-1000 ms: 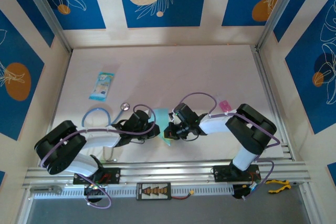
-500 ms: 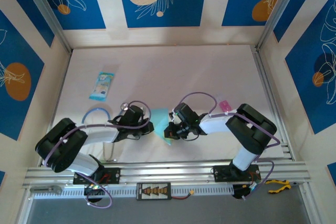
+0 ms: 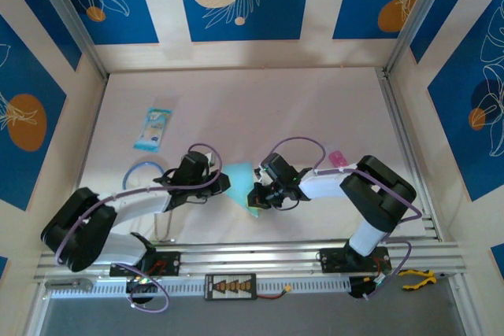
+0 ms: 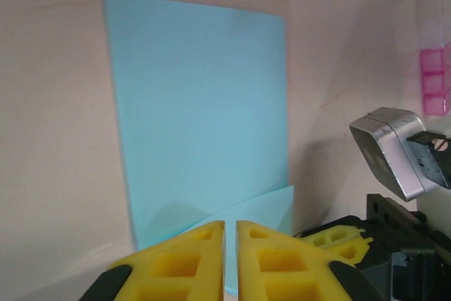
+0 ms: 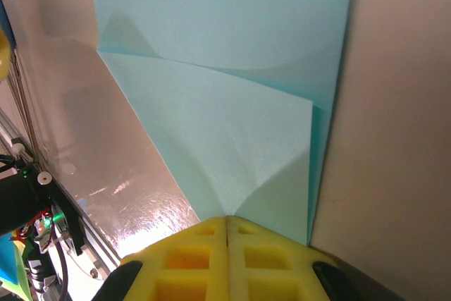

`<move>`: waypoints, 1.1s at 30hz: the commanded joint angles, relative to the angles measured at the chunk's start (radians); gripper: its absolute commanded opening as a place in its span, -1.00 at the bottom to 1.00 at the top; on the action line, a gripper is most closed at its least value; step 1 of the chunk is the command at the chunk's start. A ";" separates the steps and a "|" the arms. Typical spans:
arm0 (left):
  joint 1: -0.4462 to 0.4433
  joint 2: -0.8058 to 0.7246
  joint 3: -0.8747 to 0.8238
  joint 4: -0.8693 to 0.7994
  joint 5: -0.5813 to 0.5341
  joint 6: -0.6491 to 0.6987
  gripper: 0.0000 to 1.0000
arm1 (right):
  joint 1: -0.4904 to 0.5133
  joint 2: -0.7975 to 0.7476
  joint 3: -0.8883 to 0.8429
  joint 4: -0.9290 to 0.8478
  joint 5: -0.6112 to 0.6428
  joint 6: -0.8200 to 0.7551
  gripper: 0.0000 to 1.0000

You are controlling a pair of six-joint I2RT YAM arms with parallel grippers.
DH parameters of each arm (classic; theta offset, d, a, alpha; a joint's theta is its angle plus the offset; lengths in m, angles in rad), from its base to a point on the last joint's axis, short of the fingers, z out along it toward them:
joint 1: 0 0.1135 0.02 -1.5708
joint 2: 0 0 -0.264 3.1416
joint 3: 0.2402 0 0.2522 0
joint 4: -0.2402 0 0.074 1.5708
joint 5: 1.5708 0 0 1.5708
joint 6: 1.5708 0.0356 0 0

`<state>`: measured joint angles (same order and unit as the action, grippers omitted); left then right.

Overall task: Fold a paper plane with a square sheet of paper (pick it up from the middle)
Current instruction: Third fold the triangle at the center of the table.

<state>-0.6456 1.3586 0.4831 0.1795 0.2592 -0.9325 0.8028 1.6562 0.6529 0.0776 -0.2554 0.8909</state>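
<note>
Right wrist: your right pincer pinched the square sheet of paper at its folded corner; left pincer sat pressed together beside it.

- The left gripper has been drawn back leftward, off the square sheet of paper.
- More of the sheet's left part has been uncovered.
- The left arm's elbow has been swung outward and nearer.

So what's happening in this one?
Two arms are working on the square sheet of paper, which lies on the table between them. One corner is folded over as a flap. The right gripper, shut, has its tips at that flap; whether it is pinching or pressing, I cannot tell. The left gripper, shut, sits at the sheet's edge. No plane shape yet.
</note>
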 commanded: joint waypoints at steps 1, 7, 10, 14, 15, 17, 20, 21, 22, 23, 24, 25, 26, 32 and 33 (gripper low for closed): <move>-0.004 0.090 0.026 0.105 0.112 0.006 -0.79 | -0.011 0.008 -0.024 -0.150 0.068 -0.019 -0.99; 0.017 0.180 -0.033 0.140 0.052 -0.017 -0.84 | -0.018 0.006 -0.025 -0.161 0.071 -0.024 -0.99; 0.034 0.204 -0.057 0.149 0.044 -0.008 -0.84 | -0.020 0.002 -0.028 -0.163 0.069 -0.029 -0.99; 0.039 0.227 -0.070 0.152 0.045 -0.003 -0.86 | -0.023 -0.035 -0.020 -0.158 0.055 -0.036 -0.98; 0.039 0.230 -0.073 0.158 0.048 -0.004 -0.87 | -0.024 -0.048 -0.010 -0.159 0.049 -0.036 -0.98; 0.039 0.230 -0.078 0.158 0.046 -0.005 -0.87 | -0.021 -0.076 0.011 -0.157 0.035 -0.044 -0.97; 0.039 0.226 -0.086 0.161 0.045 -0.003 -0.87 | -0.010 -0.099 0.047 -0.133 -0.001 -0.055 -0.96; 0.039 0.225 -0.087 0.164 0.046 -0.003 -0.87 | -0.007 -0.095 0.059 -0.118 -0.021 -0.055 -0.96; 0.039 0.227 -0.089 0.166 0.047 -0.003 -0.87 | -0.004 -0.085 0.070 -0.105 -0.035 -0.053 -0.96; 0.039 0.229 -0.089 0.169 0.049 -0.002 -0.87 | -0.003 -0.068 0.080 -0.090 -0.047 -0.045 -0.95; 0.038 0.229 -0.089 0.171 0.052 -0.003 -0.87 | 0.001 -0.048 0.091 -0.076 -0.057 -0.039 -0.95; 0.040 0.231 -0.089 0.173 0.052 -0.003 -0.87 | 0.002 -0.025 0.103 -0.067 -0.065 -0.036 -0.94; 0.040 0.231 -0.090 0.176 0.054 -0.003 -0.87 | 0.007 0.004 0.117 -0.061 -0.075 -0.034 -0.94; 0.039 0.241 -0.091 0.181 0.054 -0.002 -0.88 | 0.024 0.101 0.140 -0.068 -0.061 -0.031 -0.94; 0.039 0.241 -0.090 0.179 0.052 -0.003 -0.88 | 0.024 0.101 0.127 -0.073 -0.055 -0.032 -0.94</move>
<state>-0.6159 1.5421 0.4232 0.4133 0.3653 -0.9440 0.8211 1.7428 0.7914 0.0322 -0.2958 0.8585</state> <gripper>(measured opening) 0.063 0.057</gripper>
